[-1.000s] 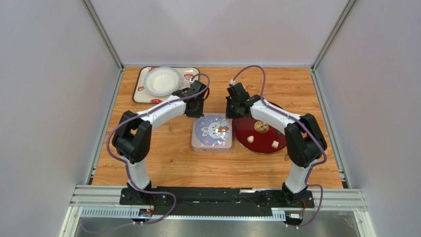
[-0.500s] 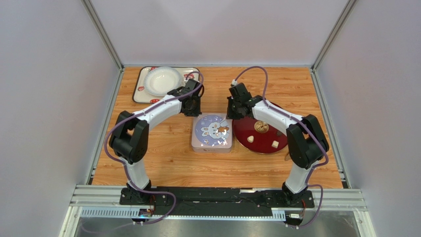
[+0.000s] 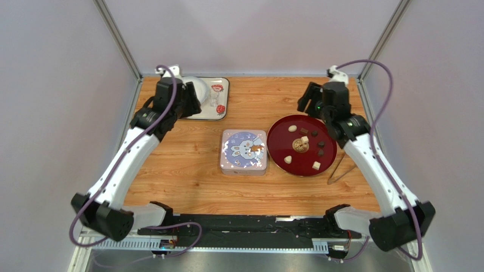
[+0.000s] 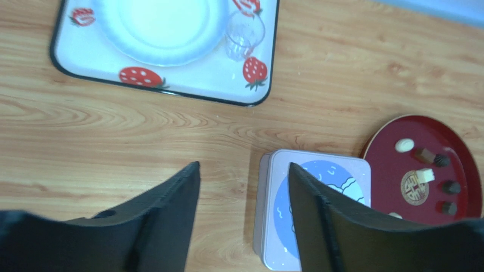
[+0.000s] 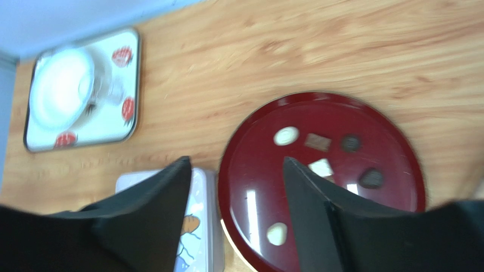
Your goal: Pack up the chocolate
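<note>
Top view first: the left hand (image 3: 192, 105) hangs over the strawberry tray (image 3: 220, 102) at the far left of the worktop (image 3: 187, 170), and the right hand (image 3: 309, 103) hovers by the far rim of the red plate (image 3: 277, 148). The chocolate (image 3: 292, 128) is all on that plate, dark pieces and a few cream ones scattered around its gold centre mark. Just left of the plate sits the tin (image 3: 244, 151), rabbit lid on. A thin tool (image 3: 339, 168), too small to identify, lies just right of the plate.

Over to the left wrist: fingers (image 4: 170, 215) spread wide, nothing between them but bare wood and the edge of the tin! Beyond them the tray carries a white dish (image 4: 162, 28) and a clear glass (image 4: 244, 37). The tin shows partly behind the right-side finger, with the plate and its chocolate at the right edge.

Now the right wrist: this hand is parted wide too, gripping nothing. Between the finger tips are the near rim of the plate and a strip of the tin. The chocolate lies further out on the plate, a cream oval, a brown square and dark lumps. The tray sits far left.
</note>
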